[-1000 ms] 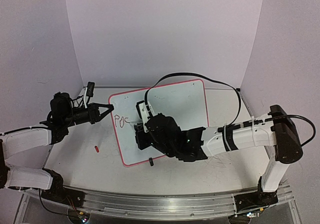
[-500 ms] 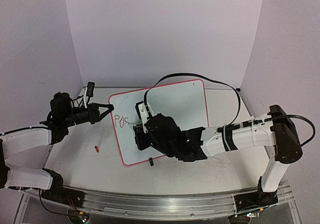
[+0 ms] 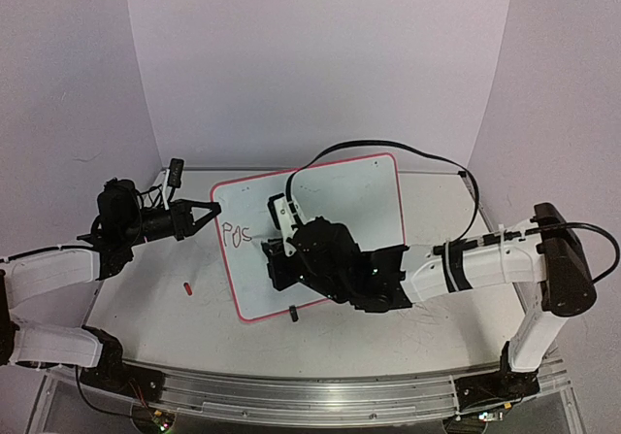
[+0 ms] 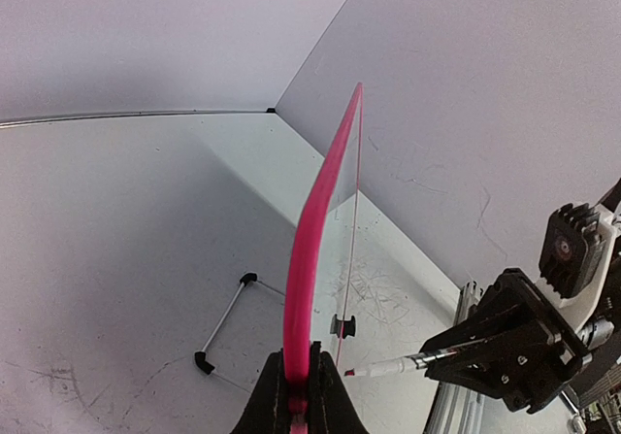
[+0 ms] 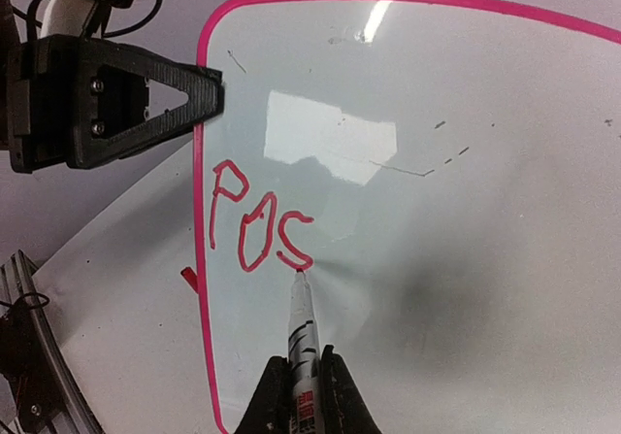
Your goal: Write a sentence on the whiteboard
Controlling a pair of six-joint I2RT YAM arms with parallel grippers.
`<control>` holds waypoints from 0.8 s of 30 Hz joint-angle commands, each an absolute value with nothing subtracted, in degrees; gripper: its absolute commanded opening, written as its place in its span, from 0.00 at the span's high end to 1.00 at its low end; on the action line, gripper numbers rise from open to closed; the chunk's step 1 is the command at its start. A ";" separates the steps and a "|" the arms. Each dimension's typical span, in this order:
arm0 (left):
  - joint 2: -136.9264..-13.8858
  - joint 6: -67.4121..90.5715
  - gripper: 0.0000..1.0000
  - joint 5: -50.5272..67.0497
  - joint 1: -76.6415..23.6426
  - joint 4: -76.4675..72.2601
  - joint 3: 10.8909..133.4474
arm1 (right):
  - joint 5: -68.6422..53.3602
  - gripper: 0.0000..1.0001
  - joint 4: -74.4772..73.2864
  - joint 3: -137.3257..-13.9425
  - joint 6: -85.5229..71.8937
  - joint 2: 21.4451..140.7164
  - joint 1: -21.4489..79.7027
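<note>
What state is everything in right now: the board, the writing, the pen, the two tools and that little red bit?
whiteboard: propped up, mostly blank, left rim gripped.
sentence: only begun, reads "Pos".
marker: uncapped, tip just off the board at the foot of the "s".
left tool: shut on the whiteboard's rim.
right tool: shut on the marker.
red cap: lying loose on the table.
</note>
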State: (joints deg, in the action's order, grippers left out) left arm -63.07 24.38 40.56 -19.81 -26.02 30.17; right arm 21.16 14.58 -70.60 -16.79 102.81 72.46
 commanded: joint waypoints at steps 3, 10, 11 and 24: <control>-62.82 22.35 1.00 40.77 -19.70 -28.91 30.94 | 20.79 1.00 18.63 -71.54 -15.08 100.76 71.75; -62.20 22.50 1.00 40.55 -19.69 -28.92 30.70 | 21.24 1.00 18.77 -73.43 -15.12 102.78 70.39; -62.26 22.50 1.00 40.59 -19.69 -28.91 30.75 | 21.31 1.00 18.85 -73.57 -14.98 102.92 70.35; -62.46 22.41 1.00 40.69 -19.69 -28.83 30.85 | 20.13 1.00 18.81 -75.82 -14.37 105.38 70.22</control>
